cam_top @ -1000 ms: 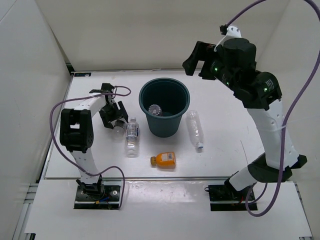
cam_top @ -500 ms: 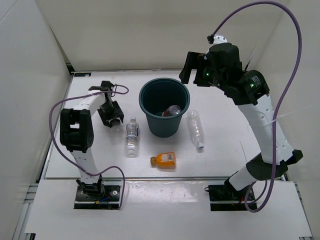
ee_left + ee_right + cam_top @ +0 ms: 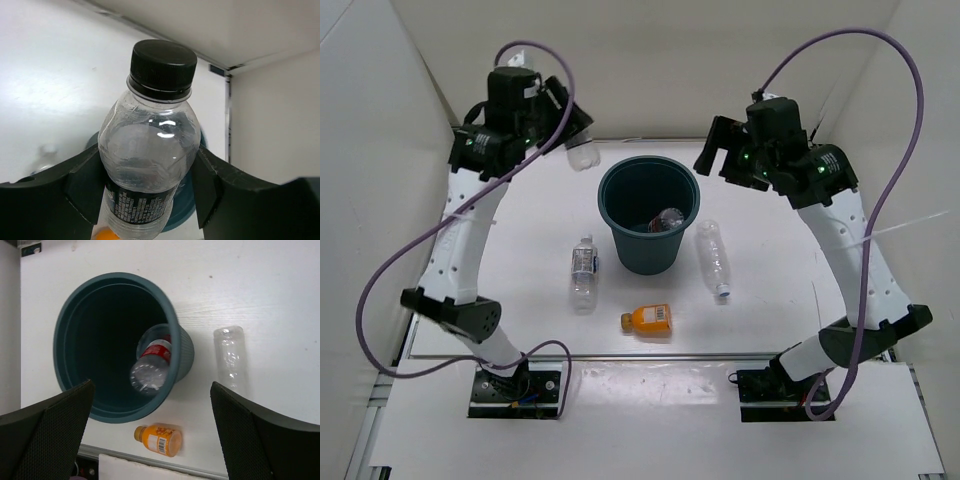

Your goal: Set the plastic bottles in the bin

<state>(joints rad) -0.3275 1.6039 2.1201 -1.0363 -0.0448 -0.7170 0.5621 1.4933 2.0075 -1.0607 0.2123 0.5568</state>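
1. Clamping a small clear plastic bottle with a dark screw cap (image 3: 150,165) by its body, the left gripper (image 3: 577,147) is hanging high over the back left of the white table (image 3: 520,230). Its fingers (image 3: 82,187) are squeezing both sides, cap pointing back toward the wrist, presumably for carrying it over the bin.
2. A second clear bottle with a pale label (image 3: 584,272) is lying flat just left of the bin, apart from both grippers.
3. The round dark teal plastic bin (image 3: 605,200) is standing mid-table, a red-labelled clear bottle (image 3: 152,362) leaning inside it. The held bottle looks to be hovering short of its back-left rim.
4. A squat orange bottle (image 3: 648,320) is lying in front of the bin.
5. Another clear bottle, without a label (image 3: 711,258), is lying just right of the bin.
6. The right gripper (image 3: 717,152) is hovering above the bin's back right, fingers (image 3: 260,430) spread wide, grasping nothing.
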